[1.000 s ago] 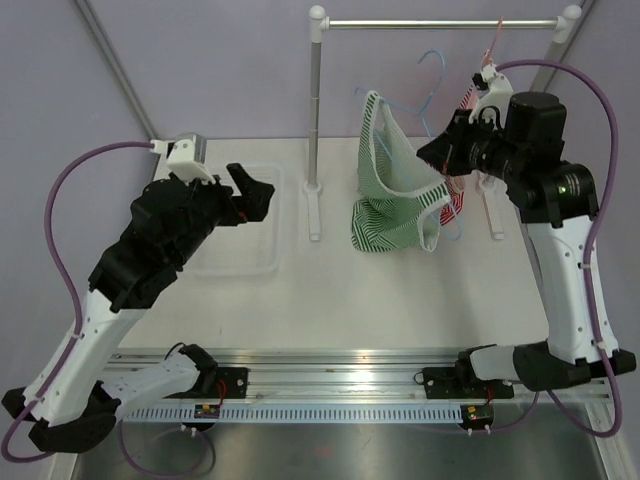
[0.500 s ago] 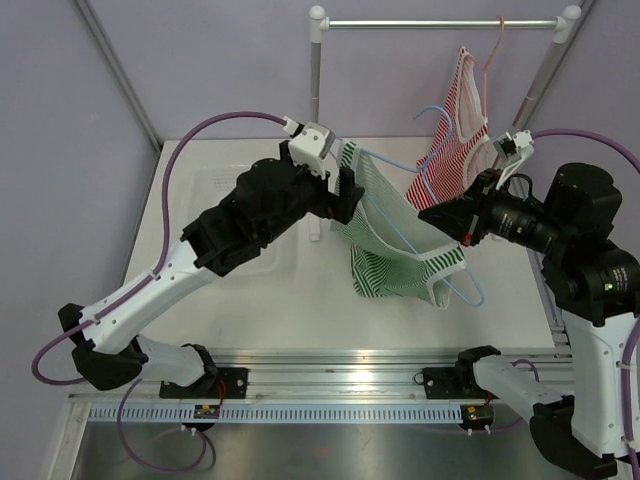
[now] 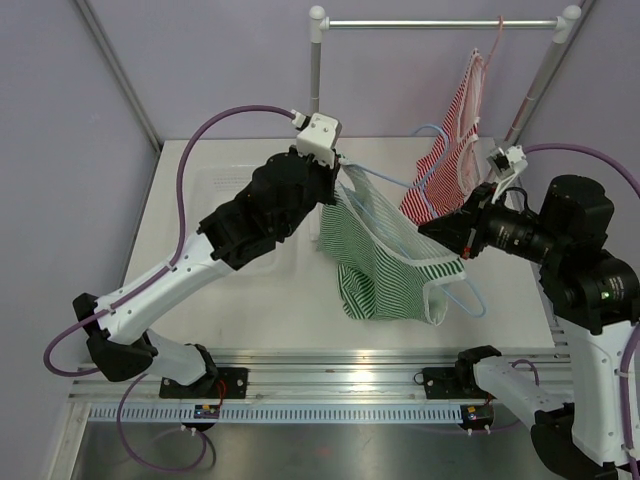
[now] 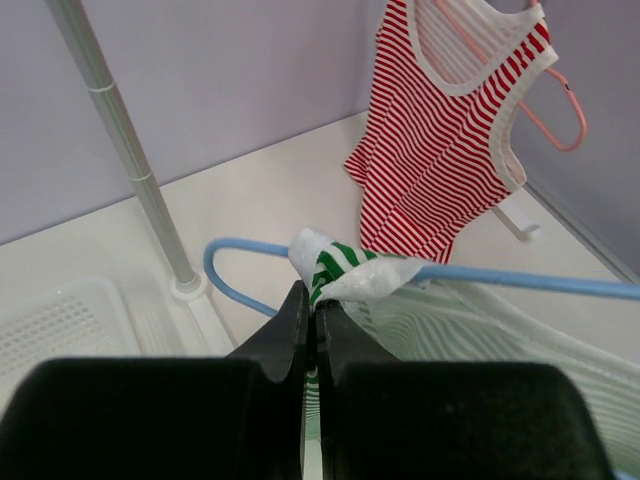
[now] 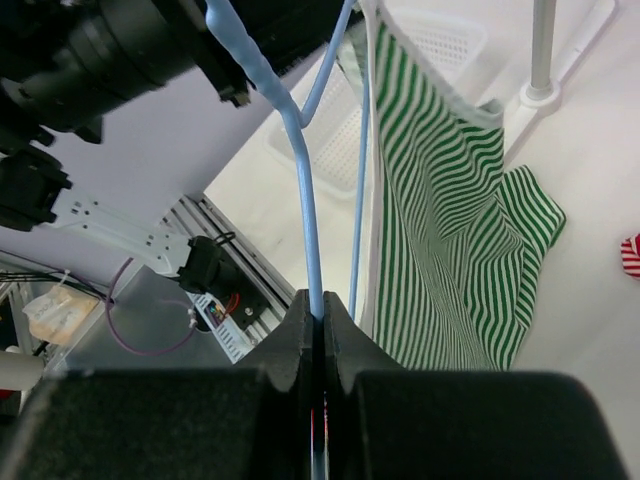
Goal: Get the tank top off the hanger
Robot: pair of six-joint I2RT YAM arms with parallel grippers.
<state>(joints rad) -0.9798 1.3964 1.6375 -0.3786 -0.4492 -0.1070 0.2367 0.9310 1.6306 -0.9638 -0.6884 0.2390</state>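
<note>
tank top (image 3: 385, 268): green-white stripes, white trim, draped on hanger (image 5: 305, 200) | left end effector (image 4: 310, 296): clamped on strap (image 4: 352, 272) | right end effector (image 5: 318, 306): clamped on hanger wire

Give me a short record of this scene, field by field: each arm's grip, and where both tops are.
left fingers: shut on green top strap
right fingers: shut on blue hanger
green top: on blue hanger, held above table
red top: on pink hanger, hanging from rail
task: green top not yet off
</note>
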